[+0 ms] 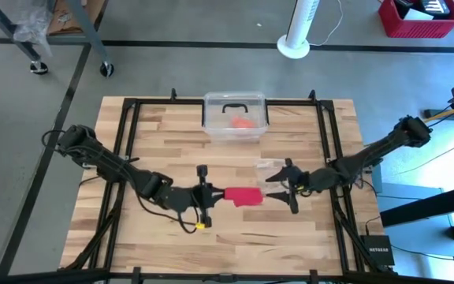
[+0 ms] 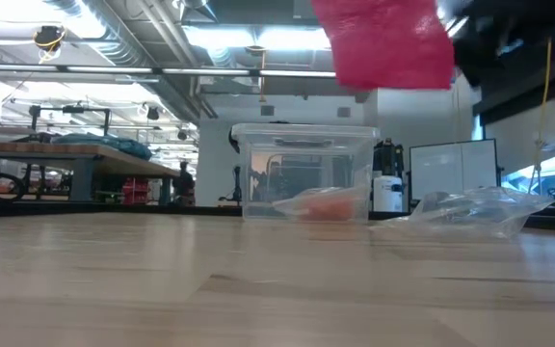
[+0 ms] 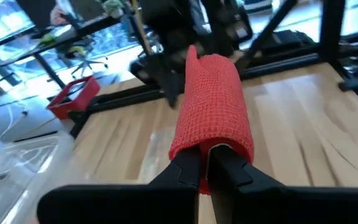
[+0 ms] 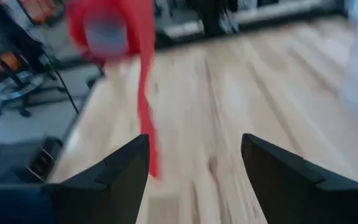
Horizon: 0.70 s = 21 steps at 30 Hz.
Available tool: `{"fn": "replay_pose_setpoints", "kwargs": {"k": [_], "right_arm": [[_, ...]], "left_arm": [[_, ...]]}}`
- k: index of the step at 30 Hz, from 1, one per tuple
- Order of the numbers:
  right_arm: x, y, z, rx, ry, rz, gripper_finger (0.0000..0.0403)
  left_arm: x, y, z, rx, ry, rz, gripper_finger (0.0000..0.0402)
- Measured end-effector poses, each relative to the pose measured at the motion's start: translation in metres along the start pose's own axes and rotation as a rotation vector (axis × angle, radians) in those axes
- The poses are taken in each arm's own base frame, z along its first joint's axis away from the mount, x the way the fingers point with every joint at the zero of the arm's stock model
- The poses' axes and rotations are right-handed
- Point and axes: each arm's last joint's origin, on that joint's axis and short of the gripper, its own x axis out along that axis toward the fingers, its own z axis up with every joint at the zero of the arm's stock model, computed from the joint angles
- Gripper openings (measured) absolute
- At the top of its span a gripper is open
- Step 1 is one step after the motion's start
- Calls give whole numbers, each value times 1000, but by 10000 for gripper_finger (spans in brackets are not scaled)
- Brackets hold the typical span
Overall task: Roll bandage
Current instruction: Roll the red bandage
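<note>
The bandage [image 1: 244, 196] is a bright red cloth roll held above the table's middle. In the low view the bandage [image 2: 383, 43] hangs well clear of the wood. My left gripper [image 1: 221, 195] is shut at the roll's left end, and the left wrist view shows it [image 3: 207, 155] up close. The right wrist view looks at the bandage's hollow end [image 4: 107, 31], from which a loose tail [image 4: 145, 112] hangs down. My right gripper [image 1: 273, 188] stands open just right of the roll with nothing between its fingers [image 4: 194, 162]; the tail hangs beside one finger. My left gripper holds the roll by its near end [image 3: 205, 144], where the cloth wraps over both shut fingertips and a red strip shows between the fingers [image 3: 188, 169]. The fingers come about level from the table's left and lie along the roll. The roll is lifted clear and sticks out toward the right arm.
A clear lidded box [image 1: 235, 117] holding an orange-red lump [image 1: 243, 123] stands at the table's far middle. A crinkly clear plastic bag [image 1: 270, 166] lies just beyond my right gripper. Black frame rails [image 1: 325, 142] run along the table's sides.
</note>
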Motion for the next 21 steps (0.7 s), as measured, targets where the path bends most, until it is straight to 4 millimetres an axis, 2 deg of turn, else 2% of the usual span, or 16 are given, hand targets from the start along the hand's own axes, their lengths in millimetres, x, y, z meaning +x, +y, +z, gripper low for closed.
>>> {"fn": "replay_pose_setpoints", "kwargs": {"k": [5,11,16,18,21], "right_arm": [[13,0,-13,76,46,-16,257],[24,7,-8,-9,-58,33,257],[30,7,-7,-118,-115,-50,255],[33,8,-7,-144,-130,-42,243],[38,11,-9,-164,-145,-11,201]], "left_arm": [[0,5,-2,-35,-20,-5,4],[-1,3,-3,-30,-14,-17,4],[-1,2,-3,-29,-13,-18,4],[-1,2,-3,-29,-13,-19,4],[-1,2,-2,-30,-20,-19,4]]}}
